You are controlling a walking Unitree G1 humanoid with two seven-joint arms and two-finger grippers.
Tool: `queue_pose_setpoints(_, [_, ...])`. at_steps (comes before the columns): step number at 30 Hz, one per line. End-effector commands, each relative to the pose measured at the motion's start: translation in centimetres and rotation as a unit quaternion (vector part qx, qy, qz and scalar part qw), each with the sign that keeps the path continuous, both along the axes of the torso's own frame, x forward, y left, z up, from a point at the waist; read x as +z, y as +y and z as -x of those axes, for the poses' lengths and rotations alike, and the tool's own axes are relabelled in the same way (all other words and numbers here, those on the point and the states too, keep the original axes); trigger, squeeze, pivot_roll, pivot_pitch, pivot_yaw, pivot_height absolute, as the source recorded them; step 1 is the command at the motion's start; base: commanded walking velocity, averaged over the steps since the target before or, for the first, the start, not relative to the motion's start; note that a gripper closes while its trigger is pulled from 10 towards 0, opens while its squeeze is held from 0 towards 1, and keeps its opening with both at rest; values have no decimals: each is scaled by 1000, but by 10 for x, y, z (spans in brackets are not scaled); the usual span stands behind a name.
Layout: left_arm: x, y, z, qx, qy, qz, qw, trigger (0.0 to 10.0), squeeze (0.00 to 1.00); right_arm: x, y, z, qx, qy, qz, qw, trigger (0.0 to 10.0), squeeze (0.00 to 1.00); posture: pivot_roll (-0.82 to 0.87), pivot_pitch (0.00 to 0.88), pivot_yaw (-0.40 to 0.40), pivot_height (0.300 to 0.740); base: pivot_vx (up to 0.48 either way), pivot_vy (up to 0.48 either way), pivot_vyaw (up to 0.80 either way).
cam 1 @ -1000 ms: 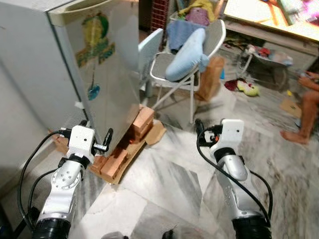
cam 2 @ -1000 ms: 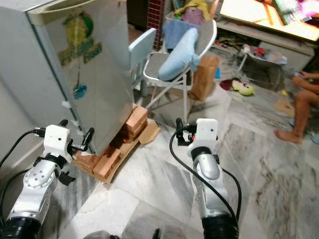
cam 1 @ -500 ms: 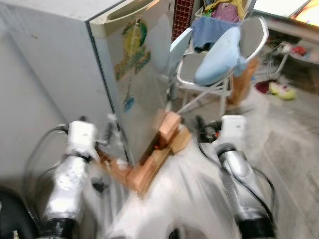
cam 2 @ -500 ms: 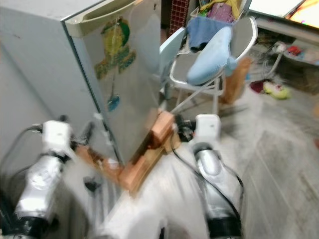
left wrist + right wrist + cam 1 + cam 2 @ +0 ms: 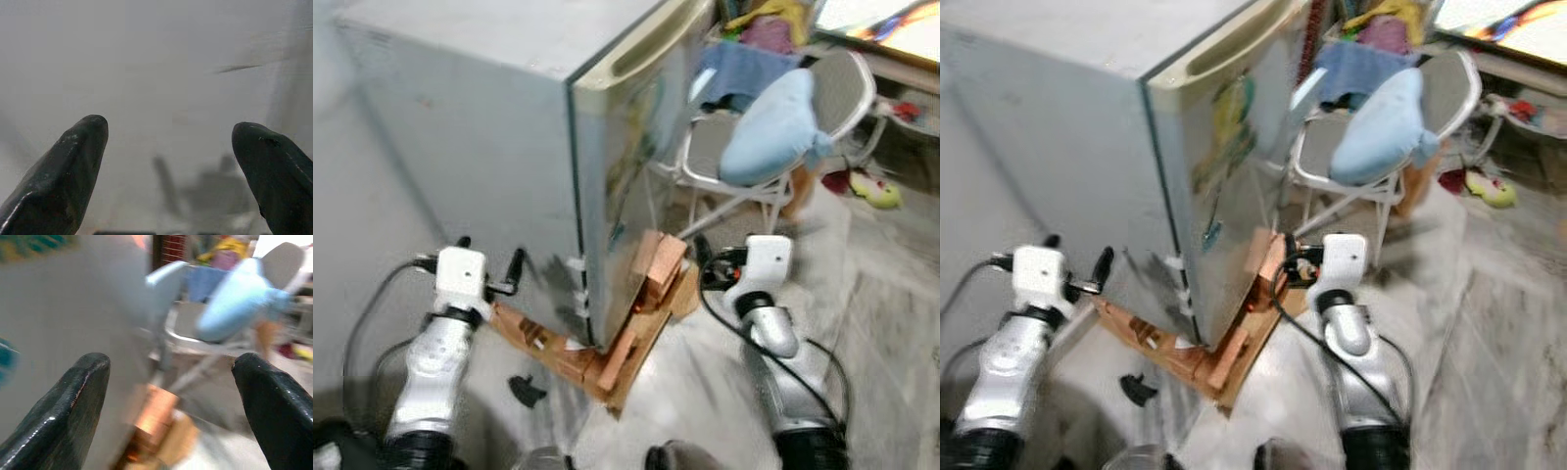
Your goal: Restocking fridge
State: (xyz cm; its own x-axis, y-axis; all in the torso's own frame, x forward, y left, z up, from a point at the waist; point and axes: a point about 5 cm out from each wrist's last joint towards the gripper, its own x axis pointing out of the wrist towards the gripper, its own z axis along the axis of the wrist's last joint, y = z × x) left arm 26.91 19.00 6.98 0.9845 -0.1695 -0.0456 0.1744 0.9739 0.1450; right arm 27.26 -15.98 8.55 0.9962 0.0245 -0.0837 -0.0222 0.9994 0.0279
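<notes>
Fridge (image 5: 509, 147): 1, grey, door shut w/ cream handle strip on top edge; coloured stickers on door, blurred. Stands in front of robot, betw. the 2 arms.
Bricks (image 5: 656, 269): several reddish ones under fridge base, exact count not clear; they lie on 1 cardboard sheet (image 5: 631, 377).
Left gripper (image 5: 168, 132): 1, fingers (image 5: 73, 166) spread wide, holding nothing; faces fridge's grey side wall, close but not touching. In head views it sits at fridge's left side.
Right gripper (image 5: 171, 367): 1, fingers (image 5: 73, 406) spread wide, empty; points at fridge door, bricks and chair beyond. In head views it's just right of the bricks.
Chair (image 5: 754, 176): 1 white-framed folding chair, right of and behind fridge; 1 light blue pillow (image 5: 773, 127) on it, blue cloth (image 5: 729, 73) on a basket behind it.
Floor (image 5: 891, 294): grey marble tiles; 1 small black item (image 5: 524, 390) lying near cardboard, cannot tell what.
Toy (image 5: 871, 186): 1 yellow-green soft thing on floor, far right.
Sharpness: head views blurred, fine detail lost.
</notes>
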Motion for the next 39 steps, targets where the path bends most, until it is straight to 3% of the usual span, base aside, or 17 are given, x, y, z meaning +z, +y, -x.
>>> queue_pose_setpoints(1, [3, 6, 1, 4, -3, -3, 1000, 10000, 0, 4, 2, -1, -1, -7, -3, 1000, 10000, 0, 4, 32, -47, 740, 0, 0, -800])
queue_pose_setpoints(17, [6, 3, 6, -33, 3, 19, 999, 10000, 0, -2, -1, 5, 6, 13, 3, 1000, 10000, 0, 4, 47, -56, 740, 0, 0, -713])
queue_pose_setpoints(26, [1, 1, 6, -30, 12, 12, 999, 10000, 0, -5, -3, 10, 6, 23, 8, 1000, 10000, 0, -7, 56, -58, 740, 0, 0, -151])
queue_pose_setpoints(37, [6, -10, -25, -37, 13, 7, 999, 10000, 0, -6, -6, 20, 7, 33, 10, 999, 10000, 0, -28, 63, -60, 740, 0, 0, 0])
queue_pose_setpoints(39, [11, -19, -34, -56, 6, 3, 998, 10000, 0, -6, -6, 20, 6, 34, 10, 999, 10000, 0, -35, 65, -56, 740, 0, 0, 0])
